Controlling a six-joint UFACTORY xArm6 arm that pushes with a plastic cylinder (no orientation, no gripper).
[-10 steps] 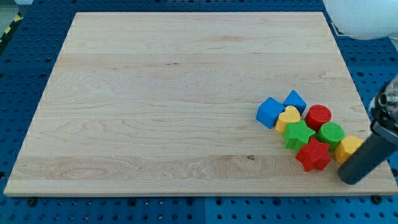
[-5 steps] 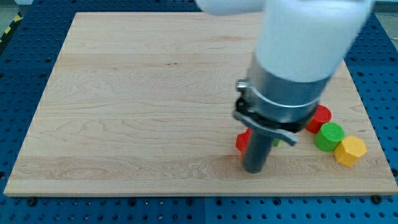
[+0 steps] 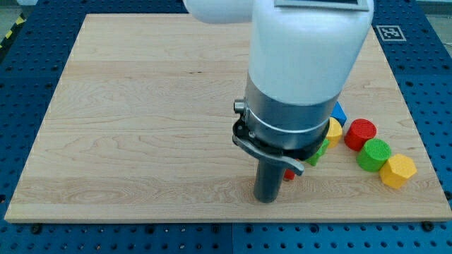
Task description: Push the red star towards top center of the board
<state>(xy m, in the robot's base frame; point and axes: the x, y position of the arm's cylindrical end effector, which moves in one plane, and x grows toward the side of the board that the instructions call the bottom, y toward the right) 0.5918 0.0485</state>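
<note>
My tip [image 3: 266,200] rests on the wooden board [image 3: 141,106] near the view's bottom centre. The arm's body hides most of what lies behind it. Only a small sliver of the red star [image 3: 289,174] shows just right of the rod, close to it; I cannot tell whether they touch. A bit of the green star [image 3: 317,153] peeks out right of the arm, with part of the yellow heart [image 3: 332,131] and a corner of a blue block [image 3: 340,111] above it.
A red cylinder [image 3: 361,134], a green cylinder [image 3: 374,154] and a yellow hexagon [image 3: 399,171] stand in a diagonal row at the view's right. The second blue block is hidden behind the arm.
The arm swept in from the view's right edge to the bottom centre. The red star left the cluster and moved left; in the last half second the rod shifted a little further left.
</note>
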